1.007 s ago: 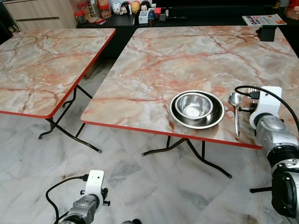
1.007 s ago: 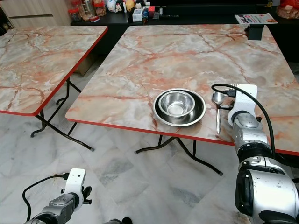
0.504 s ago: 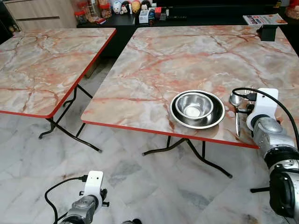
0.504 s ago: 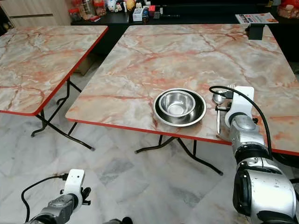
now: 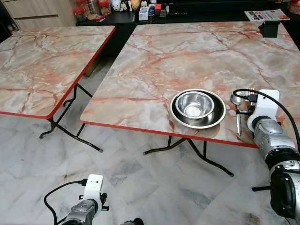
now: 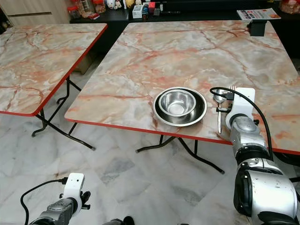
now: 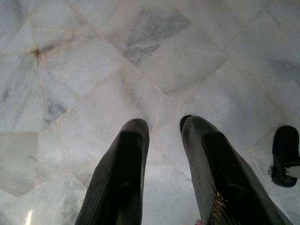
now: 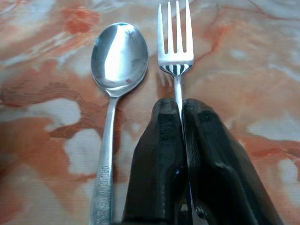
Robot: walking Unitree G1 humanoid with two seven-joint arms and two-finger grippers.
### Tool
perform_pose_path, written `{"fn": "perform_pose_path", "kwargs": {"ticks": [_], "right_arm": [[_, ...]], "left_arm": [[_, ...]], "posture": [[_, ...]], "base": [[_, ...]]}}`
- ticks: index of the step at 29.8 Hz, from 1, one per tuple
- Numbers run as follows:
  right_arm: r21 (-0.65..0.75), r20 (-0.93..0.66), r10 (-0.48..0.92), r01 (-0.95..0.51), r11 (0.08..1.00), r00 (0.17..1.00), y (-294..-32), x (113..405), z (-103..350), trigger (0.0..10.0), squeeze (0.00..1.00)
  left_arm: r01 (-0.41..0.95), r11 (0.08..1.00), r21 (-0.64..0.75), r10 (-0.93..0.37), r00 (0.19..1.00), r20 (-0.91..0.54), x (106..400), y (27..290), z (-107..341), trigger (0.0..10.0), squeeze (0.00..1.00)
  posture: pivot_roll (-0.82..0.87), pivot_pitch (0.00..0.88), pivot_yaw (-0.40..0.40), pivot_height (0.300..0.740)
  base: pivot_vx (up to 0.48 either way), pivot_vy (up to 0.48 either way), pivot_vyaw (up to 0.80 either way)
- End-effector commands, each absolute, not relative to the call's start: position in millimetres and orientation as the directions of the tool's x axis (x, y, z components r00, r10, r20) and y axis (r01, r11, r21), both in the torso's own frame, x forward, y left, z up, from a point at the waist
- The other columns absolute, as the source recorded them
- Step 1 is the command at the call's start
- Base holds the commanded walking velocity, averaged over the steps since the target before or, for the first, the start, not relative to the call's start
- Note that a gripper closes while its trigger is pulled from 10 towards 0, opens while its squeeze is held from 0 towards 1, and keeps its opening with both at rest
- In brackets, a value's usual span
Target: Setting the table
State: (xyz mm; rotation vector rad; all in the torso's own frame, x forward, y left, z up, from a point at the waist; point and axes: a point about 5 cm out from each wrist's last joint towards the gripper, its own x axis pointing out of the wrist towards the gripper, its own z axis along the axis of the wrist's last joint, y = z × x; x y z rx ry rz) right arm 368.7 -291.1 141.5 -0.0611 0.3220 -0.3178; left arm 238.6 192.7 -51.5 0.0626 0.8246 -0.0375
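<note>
Right gripper (image 8: 180, 117) clamped on silver metal fork (image 8: 176, 51), beside silver spoon (image 8: 117, 56), unmoved; spoon-handle stamp unreadable.

To our left we see a second marble-patterned bench (image 5: 42, 65) with a red edge, standing on black folding legs. Below us lies a pale marble floor (image 5: 140, 187). At the far side we find a dark counter (image 5: 117, 18) carrying jars and small figures (image 5: 126, 5), and a magazine (image 5: 265, 15).
</note>
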Motion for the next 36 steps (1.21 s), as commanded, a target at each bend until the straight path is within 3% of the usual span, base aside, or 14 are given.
{"fn": "perform_pose_path", "kwargs": {"ticks": [1,31,32,33,35,36], "right_arm": [[-0.113,-0.278,-0.324,0.304,0.946,0.904,-292.2,371.5,149.2,10.0,0.0],[-0.109,-0.316,-0.327,0.309,0.945,0.89,-290.5,366.1,134.3,10.0,0.0],[-0.107,-0.317,-0.327,0.309,0.945,0.89,-290.6,366.1,134.1,10.0,0.59],[-0.106,-0.316,-0.327,0.309,0.945,0.89,-290.6,366.1,134.2,10.0,0.82],[-0.104,-0.316,-0.326,0.309,0.945,0.891,-290.6,366.0,134.1,10.0,1.0],[-0.104,-0.316,-0.325,0.309,0.946,0.891,-290.6,366.0,134.0,10.0,1.0]], "left_arm": [[0.056,0.996,0.063,0.009,0.671,-0.741,234.3,201.3,-52.8,10.0,0.0],[0.059,0.996,0.064,0.008,0.672,-0.741,235.3,200.8,-52.3,10.0,0.0],[0.06,0.996,0.065,0.008,0.671,-0.741,235.0,201.2,-52.4,10.0,0.0],[0.061,0.996,0.066,0.008,0.671,-0.741,235.1,201.3,-52.3,10.0,0.0],[0.061,0.996,0.066,0.008,0.671,-0.741,235.1,201.3,-52.3,10.0,0.0],[0.061,0.996,0.066,0.008,0.671,-0.741,235.0,201.2,-52.4,10.0,0.0]], "posture": [[-0.04,0.13,0.126,0.74],[-0.04,0.128,0.126,0.74],[-0.03,0.129,0.128,0.74],[-0.03,0.128,0.127,0.74],[-0.03,0.128,0.127,0.74],[-0.03,0.128,0.127,0.74]], "base": [[0.0,0.0,0.0],[0.0,0.0,0.0],[0.0,0.0,0.0],[0.0,0.0,0.0],[0.0,0.0,0.0],[0.0,0.0,0.0]]}}
